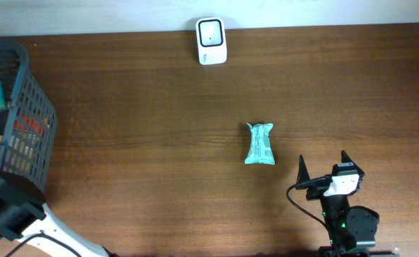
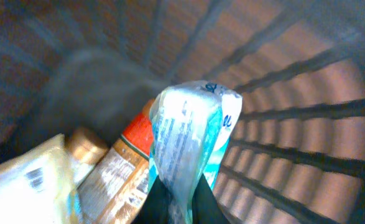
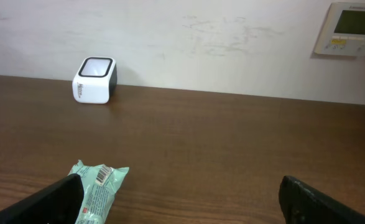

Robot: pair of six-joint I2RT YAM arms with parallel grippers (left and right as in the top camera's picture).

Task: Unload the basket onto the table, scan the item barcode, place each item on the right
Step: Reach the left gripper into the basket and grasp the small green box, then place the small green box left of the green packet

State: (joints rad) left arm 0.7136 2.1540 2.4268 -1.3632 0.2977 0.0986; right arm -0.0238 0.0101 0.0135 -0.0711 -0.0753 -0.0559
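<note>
Packet pinched in left fingers, inside basket; right fingers spread wide, holding nothing.

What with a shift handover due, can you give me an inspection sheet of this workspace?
Surface: brown wooden table.
Job's things: white scanner at the far edge; teal bar lying mid-table, barcode label facing up.
Clutter: basket at the left edge, holding a bottle and a pale packet.
Grippers: left gripper inside the basket, shut on a pouch; right gripper open, empty, beside the bar.
Cables: black cable by the right arm.
Surroundings: white wall with a control panel.
</note>
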